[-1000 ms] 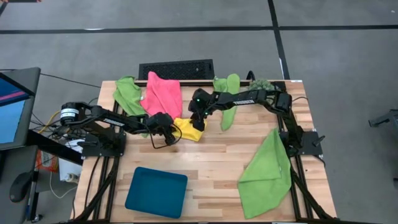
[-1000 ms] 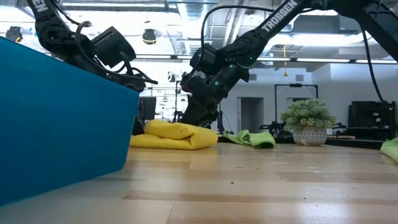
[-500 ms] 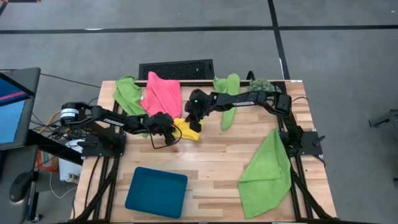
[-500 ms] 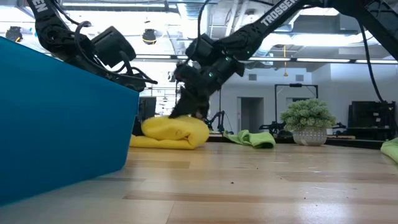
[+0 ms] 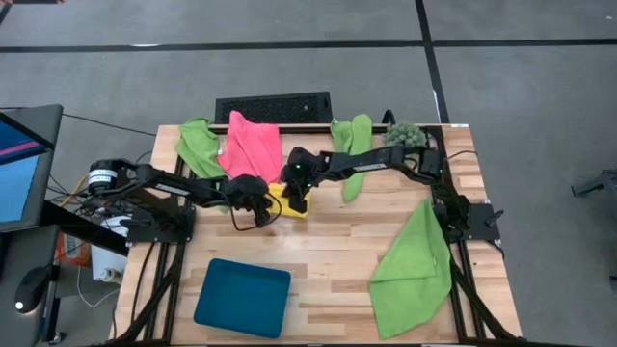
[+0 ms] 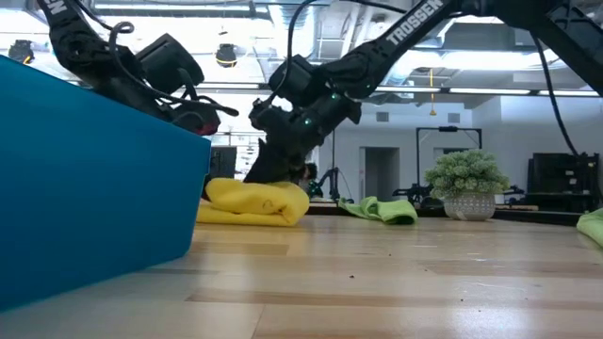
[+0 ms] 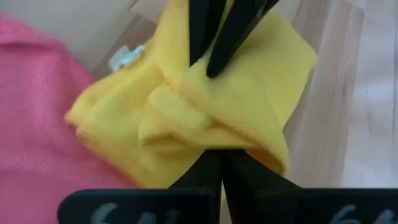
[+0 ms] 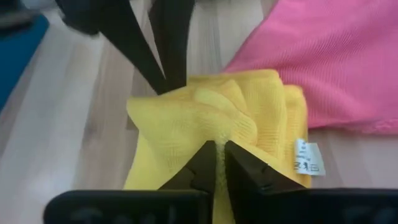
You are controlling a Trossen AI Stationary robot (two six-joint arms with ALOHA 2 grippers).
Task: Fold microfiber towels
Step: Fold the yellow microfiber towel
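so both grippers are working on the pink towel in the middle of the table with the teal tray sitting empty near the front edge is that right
Not quite: the towel both grippers are working on is yellow, not pink. The high view shows the left gripper and right gripper meeting at the yellow towel; the pink towel lies beside it, untouched. The teal tray does sit empty near the front edge.

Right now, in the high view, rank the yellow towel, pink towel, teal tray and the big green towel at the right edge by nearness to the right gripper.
From the right gripper:
1. Yellow towel, pinched in its fingers.
2. Pink towel, just behind, toward the table's back edge.
3. Teal tray, front left.
4. Big green towel, front right; clearly farther than the tray.
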